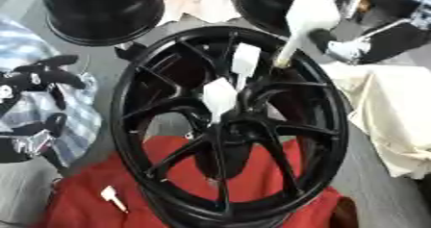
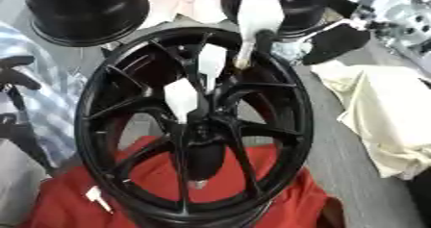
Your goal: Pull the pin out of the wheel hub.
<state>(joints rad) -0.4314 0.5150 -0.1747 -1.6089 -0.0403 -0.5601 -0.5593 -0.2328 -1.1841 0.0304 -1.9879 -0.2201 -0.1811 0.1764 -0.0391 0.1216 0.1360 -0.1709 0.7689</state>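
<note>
A black spoked wheel hub [image 1: 160, 73] stands tilted in the middle, its lower rim on a red cloth [image 1: 84, 198]. Two white flat-headed pins [image 1: 246, 60] [image 1: 219, 97] stick out near its centre. A third, larger white pin [image 1: 310, 11] is at the upper right, its thin stem reaching down to the hub's rim. My right hand [image 1: 363, 44] comes in from the upper right, its fingers curled at this pin's head. My left hand [image 1: 38, 78] hangs at the left edge, fingers relaxed, apart from the hub. Another small white pin [image 1: 112, 197] lies loose on the red cloth.
A second black wheel [image 1: 101, 8] stands at the back left and a third [image 1: 265, 1] at the back middle. A cream cloth [image 1: 391, 111] covers the table on the right. A blue-and-white striped cloth [image 1: 80, 111] lies on the left under my left hand.
</note>
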